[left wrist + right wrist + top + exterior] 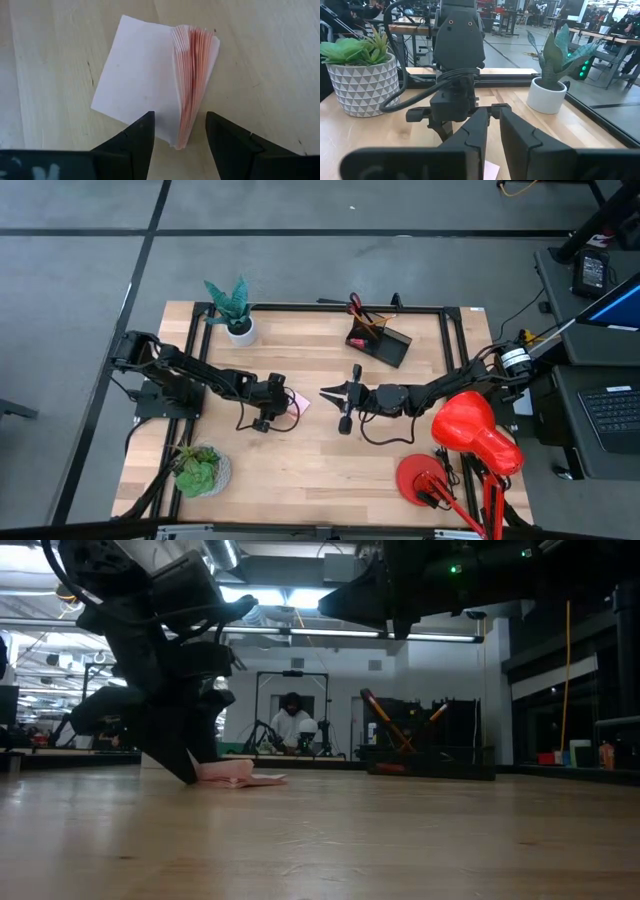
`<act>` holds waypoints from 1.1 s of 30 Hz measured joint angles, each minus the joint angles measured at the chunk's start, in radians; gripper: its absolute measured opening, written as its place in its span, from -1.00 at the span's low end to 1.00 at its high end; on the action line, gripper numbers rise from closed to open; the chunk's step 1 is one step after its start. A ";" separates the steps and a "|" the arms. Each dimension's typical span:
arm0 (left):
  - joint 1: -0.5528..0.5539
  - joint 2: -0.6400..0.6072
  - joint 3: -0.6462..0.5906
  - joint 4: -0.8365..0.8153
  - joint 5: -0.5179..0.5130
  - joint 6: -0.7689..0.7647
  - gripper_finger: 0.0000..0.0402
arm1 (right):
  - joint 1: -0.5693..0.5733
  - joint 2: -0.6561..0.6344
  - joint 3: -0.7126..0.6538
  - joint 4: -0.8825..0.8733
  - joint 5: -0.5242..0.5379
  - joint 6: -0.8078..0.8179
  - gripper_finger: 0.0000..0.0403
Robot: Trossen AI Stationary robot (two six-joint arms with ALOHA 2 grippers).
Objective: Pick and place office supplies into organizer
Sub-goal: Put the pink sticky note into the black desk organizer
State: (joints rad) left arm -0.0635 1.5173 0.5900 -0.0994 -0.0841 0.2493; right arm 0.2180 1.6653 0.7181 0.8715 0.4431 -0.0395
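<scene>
Hovering low at mid-tabletop, the left gripper has its fingers spread around the fanned edge of a pink sticky-note pad lying flat on the wood. The right gripper faces it nearby, fingers slightly parted, holding nothing. The black organizer sits well apart.

Both arms are dark, jointed and boxy. Black cables loop from the left claw and the right claw. Each claw ends in two angular black fingers.
</scene>
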 joint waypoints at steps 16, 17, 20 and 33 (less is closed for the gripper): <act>0.000 0.001 0.000 0.001 -0.003 0.000 -0.37 | 0.000 0.000 0.000 0.000 0.000 0.000 -0.73; 0.000 0.001 0.000 0.000 -0.003 0.000 -0.37 | 0.000 0.000 0.000 0.000 0.000 0.000 -0.73; 0.000 0.001 0.000 0.000 -0.003 -0.001 -0.45 | 0.000 0.000 0.000 0.000 0.000 0.000 -0.73; 0.001 0.000 0.000 0.002 -0.006 -0.050 -0.98 | 0.000 0.000 0.000 0.000 0.000 0.000 -0.73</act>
State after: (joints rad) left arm -0.0628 1.5175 0.5903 -0.0973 -0.0901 0.1992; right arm 0.2180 1.6653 0.7181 0.8711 0.4431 -0.0395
